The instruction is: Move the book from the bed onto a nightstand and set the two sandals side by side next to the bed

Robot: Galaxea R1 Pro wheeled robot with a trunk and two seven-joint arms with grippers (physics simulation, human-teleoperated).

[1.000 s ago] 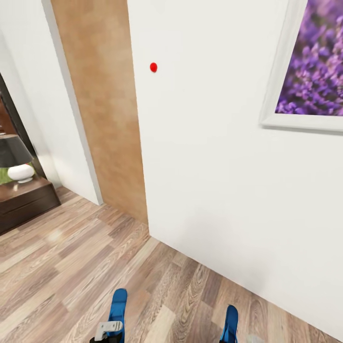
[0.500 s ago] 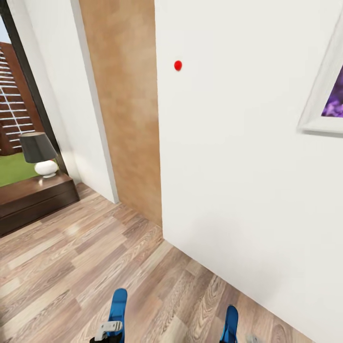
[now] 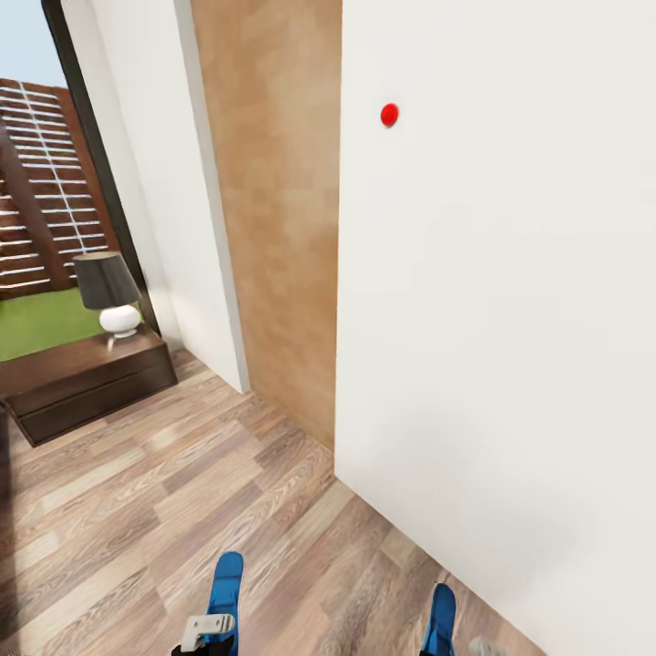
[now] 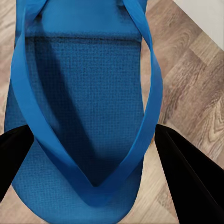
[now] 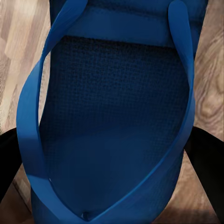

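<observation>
While the head camera faces a white wall [image 3: 492,319] with a brown wood panel [image 3: 273,219] beside it, two bright blue sandals poke up at the bottom edge of the frame, one bottom centre-left [image 3: 224,590] and one bottom centre-right [image 3: 442,618], both held over the wood-plank floor [image 3: 164,492].

Up close, each sandal is a flat flip-flop with a finely textured blue footbed and smooth blue straps meeting in a V. No brand or lettering that I can read on either one.

In the left wrist picture the left sandal [image 4: 79,102] sits between the two black fingers [image 4: 186,172] at the lower corners, so the left gripper [image 4: 95,170] is clamped on it. Same deal on the right: the right sandal [image 5: 112,116] runs between the dark fingers [image 5: 207,163], right gripper [image 5: 105,165] gripping it.

Left side of the head frame has a long low dark cabinet [image 3: 87,383] with a black-shaded lamp [image 3: 111,293] on it, and a small red dot [image 3: 389,115] sits high on the wall.
</observation>
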